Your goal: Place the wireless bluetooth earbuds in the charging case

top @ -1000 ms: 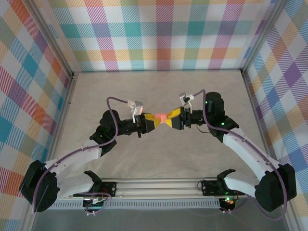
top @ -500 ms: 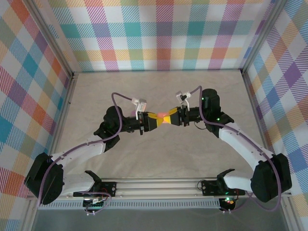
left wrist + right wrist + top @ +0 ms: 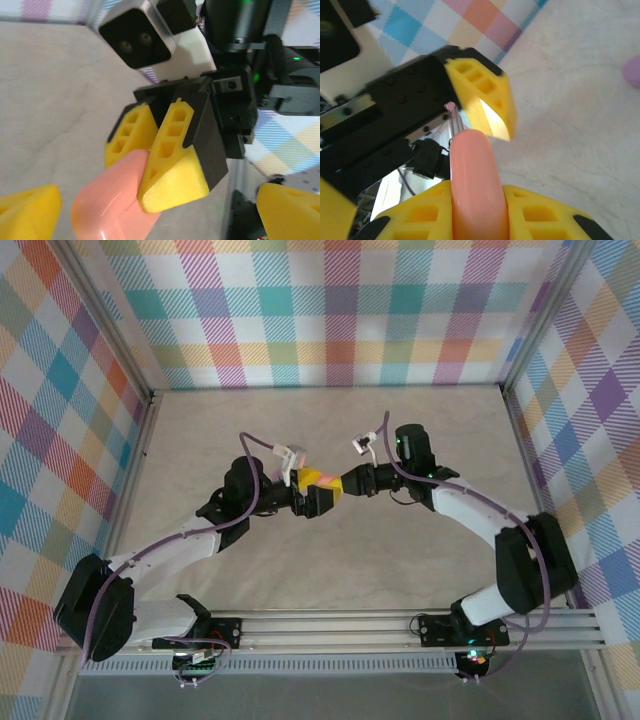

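Reaching in from the left, the left tool (image 3: 159, 212) stands with its yellow pads spread wide, one on each side of the salmon charging case (image 3: 107, 210), and has hold of nothing. In the left wrist view both pads sit clear of the case's sides. That spread looks like the letting-go half of a hand-over.

The case hangs in the air between the two arms, above the middle of the counter (image 3: 400, 570). I take it for a case and not a bud because of its size against the pads and a faint seam on its glossy shell. Whether any earbud sits inside it I cannot tell.

The right tool (image 3: 477, 220) is nearly closed and pinches the case across its thin sides, so one rounded end pokes out toward the left tool. A grip across the narrow faces probably gives the firmest hold and leaves the broad faces free.

Farther right, at the edge of the right wrist view, a lilac rounded thing (image 3: 632, 72) lies on the counter. It is cut off by the frame, so I cannot tell bud from case.

The counter is a pale, faintly marbled beige sheet. Plaid walls (image 3: 330, 310) in pastel checks close it in on three sides, and a metal rail (image 3: 340, 625) carrying the arm bases runs along the near edge.
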You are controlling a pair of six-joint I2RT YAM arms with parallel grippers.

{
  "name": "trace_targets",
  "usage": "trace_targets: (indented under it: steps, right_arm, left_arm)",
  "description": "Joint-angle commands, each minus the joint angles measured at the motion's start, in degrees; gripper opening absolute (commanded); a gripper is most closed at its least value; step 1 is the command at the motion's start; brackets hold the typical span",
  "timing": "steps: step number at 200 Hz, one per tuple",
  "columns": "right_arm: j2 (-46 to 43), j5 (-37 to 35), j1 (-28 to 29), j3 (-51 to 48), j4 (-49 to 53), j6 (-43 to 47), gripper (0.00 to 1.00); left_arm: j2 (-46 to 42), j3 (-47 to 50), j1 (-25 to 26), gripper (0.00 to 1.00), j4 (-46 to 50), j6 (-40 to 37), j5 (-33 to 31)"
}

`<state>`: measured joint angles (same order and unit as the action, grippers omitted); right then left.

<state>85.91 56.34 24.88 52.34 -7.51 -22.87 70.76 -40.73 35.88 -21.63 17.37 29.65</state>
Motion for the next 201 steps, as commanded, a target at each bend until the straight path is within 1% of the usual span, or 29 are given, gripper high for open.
trace_targets:
  steps: [1,24,35,52,76,90,112,118,132,160,164,169,173,174,176,190,201]
  right_arm:
    - [4.9,-0.6,-1.5,2.3,0.1,-2.1,0.11]
    - [12.4,-2.5,-2.9,5.0,4.0,-1.5,0.12]
    - [17.0,-4.1,-2.9,8.0,9.1,0.2,0.12]
    - [24.5,-5.5,-2.9,13.0,15.3,1.3,0.11]
    - [32.9,-6.6,-2.9,18.9,20.4,1.3,0.11]
    - [35.0,-8.4,-2.7,21.4,23.4,1.7,0.12]
    - [35.7,-14.8,-2.1,24.5,29.8,4.4,0.17]
    - [35.8,-16.5,-2.0,25.4,31.7,5.0,0.21]
    - [35.3,-20.0,-1.8,26.7,35.1,6.1,0.34]
    - [31.9,-24.5,-1.8,26.2,38.0,6.8,0.58]
    - [31.0,-25.3,-1.8,26.0,38.2,6.9,0.65]
    - [30.0,-26.1,-1.8,25.7,38.4,7.0,0.8]
    - [29.1,-26.9,-1.8,25.4,38.6,7.1,0.97]
    - [28.9,-27.1,-1.8,25.3,38.7,7.1,0.99]
    - [28.5,-27.5,-1.8,25.3,38.8,7.2,1.0]
    - [24.9,-30.7,-2.1,24.1,39.1,7.7,1.0]
    - [20.8,-34.6,-2.5,22.4,38.5,8.1,1.0]
  left_arm:
    - [0.3,-0.5,-0.5,1.0,6.7,-4.3,-11.3]
    - [-0.7,2.2,-0.8,1.0,9.9,-5.4,-20.8]
    - [-1.1,3.2,-0.9,1.0,11.4,-5.8,-23.6]
    - [-1.9,4.6,-0.9,1.0,12.8,-6.5,-25.2]
    - [-3.4,6.3,-1.0,1.0,13.7,-7.1,-27.0]
    - [-4.2,6.9,-1.0,1.0,14.5,-7.7,-28.0]
    - [-5.3,7.1,-1.0,1.0,16.1,-8.9,-29.5]
    - [-5.5,7.2,-1.1,1.0,16.4,-9.1,-29.8]
    - [-5.9,7.4,-1.2,1.0,16.8,-9.6,-30.5]
    - [-6.9,6.8,-1.7,1.0,18.5,-11.2,-33.5]
    - [-6.9,6.6,-1.9,1.0,18.9,-11.6,-34.2]
    - [-7.1,6.4,-2.2,1.0,19.4,-12.0,-35.1]
    - [-7.3,6.2,-2.6,1.0,19.9,-12.2,-35.8]
    - [-7.3,6.2,-2.7,1.0,20.1,-12.4,-36.0]
    - [-7.4,6.1,-2.9,1.0,20.2,-12.5,-36.3]
    - [-8.3,5.8,-4.9,1.0,21.4,-13.8,-39.7]
    - [-8.8,6.1,-7.1,1.0,21.3,-14.9,-43.1]
